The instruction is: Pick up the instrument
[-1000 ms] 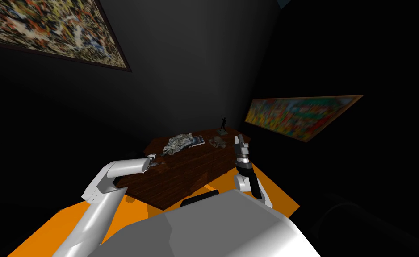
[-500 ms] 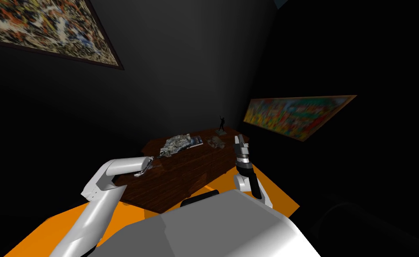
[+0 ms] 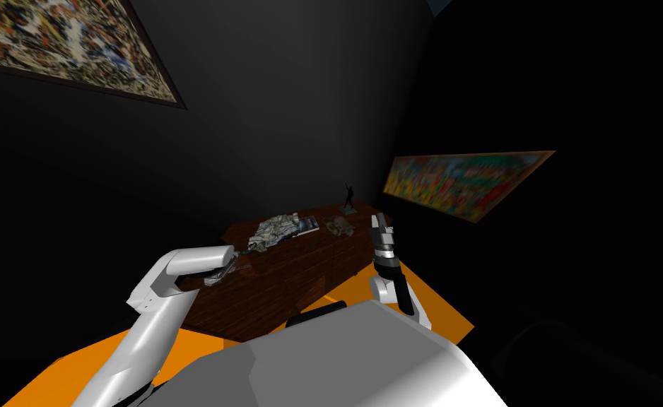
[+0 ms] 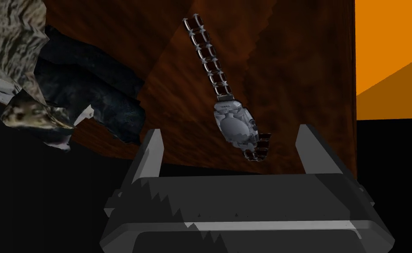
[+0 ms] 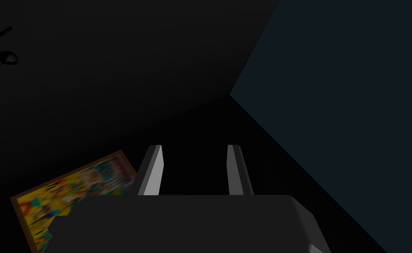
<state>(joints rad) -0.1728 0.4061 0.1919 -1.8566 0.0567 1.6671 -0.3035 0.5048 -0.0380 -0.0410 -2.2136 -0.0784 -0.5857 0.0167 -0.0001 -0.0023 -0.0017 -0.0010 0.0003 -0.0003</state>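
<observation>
Left claw, spread wide, hovers with the watch on the table framed between its fingers, placed for closing; right claw, narrowly parted, holds nothing.

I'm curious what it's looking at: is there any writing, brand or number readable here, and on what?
No text is readable anywhere.
wristwatch: a tiny mark on its case, too small to read.
book: cover too blurred.
abstract painting, colourful painting: no lettering visible.

Left arm stretched forward, left claw spread wide; right forearm upright, right claw narrowly apart.
</observation>
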